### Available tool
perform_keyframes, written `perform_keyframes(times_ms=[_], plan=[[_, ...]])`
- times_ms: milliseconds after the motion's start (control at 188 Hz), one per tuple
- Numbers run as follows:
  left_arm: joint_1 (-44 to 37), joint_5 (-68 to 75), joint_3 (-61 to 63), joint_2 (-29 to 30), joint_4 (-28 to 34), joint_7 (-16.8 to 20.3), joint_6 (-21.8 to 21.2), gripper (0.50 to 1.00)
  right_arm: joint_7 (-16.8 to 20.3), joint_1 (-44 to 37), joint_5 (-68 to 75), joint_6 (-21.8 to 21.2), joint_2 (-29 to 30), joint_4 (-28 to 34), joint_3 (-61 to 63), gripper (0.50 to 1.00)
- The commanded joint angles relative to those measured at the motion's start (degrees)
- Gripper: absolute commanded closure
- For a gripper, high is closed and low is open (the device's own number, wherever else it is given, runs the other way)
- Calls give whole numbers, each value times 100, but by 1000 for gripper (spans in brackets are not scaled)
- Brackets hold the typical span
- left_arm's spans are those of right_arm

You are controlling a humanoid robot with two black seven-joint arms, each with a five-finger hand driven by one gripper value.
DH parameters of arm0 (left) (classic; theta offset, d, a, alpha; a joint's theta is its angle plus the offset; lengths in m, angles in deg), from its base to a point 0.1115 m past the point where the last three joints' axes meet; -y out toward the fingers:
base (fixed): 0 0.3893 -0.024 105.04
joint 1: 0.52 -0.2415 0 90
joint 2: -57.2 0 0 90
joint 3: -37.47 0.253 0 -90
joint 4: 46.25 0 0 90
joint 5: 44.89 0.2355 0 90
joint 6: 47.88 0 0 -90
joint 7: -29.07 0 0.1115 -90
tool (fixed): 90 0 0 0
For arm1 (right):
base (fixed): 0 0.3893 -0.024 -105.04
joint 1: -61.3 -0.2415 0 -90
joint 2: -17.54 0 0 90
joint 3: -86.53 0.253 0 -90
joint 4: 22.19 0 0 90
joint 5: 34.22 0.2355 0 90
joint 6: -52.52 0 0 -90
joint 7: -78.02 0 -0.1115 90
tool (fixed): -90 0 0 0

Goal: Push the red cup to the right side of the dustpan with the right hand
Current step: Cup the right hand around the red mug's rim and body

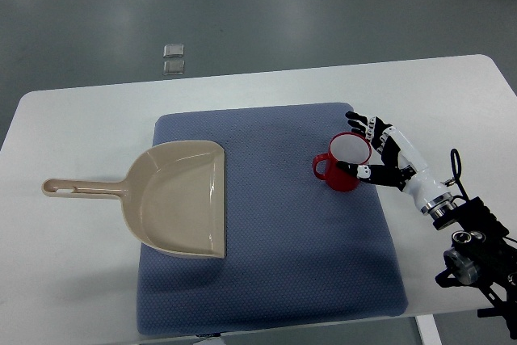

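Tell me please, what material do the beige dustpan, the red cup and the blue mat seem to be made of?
The beige dustpan looks like smooth moulded plastic, with a soft sheen on its pan. The red cup with the white inside seems glazed ceramic or enamel; the picture cannot settle which. The blue mat looks like fabric or foam, since its surface is matt and finely dotted.

Bare mat (271,224) between dustpan (178,198), cup (346,163)

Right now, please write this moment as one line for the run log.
right hand: open, against red cup | cup: upright on blue mat, right of dustpan | left hand: unseen
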Motion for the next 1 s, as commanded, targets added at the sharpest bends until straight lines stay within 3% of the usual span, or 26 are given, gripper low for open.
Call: perform_keyframes(times_ms=[0, 995], plan=[[0, 0, 0, 0, 0, -1, 0, 500, 0, -1, 0, 17, 8, -2, -30, 572], [0, 0, 0, 0, 0, -1, 0, 500, 0, -9, -71, 43, 474, -363, -136, 572]])
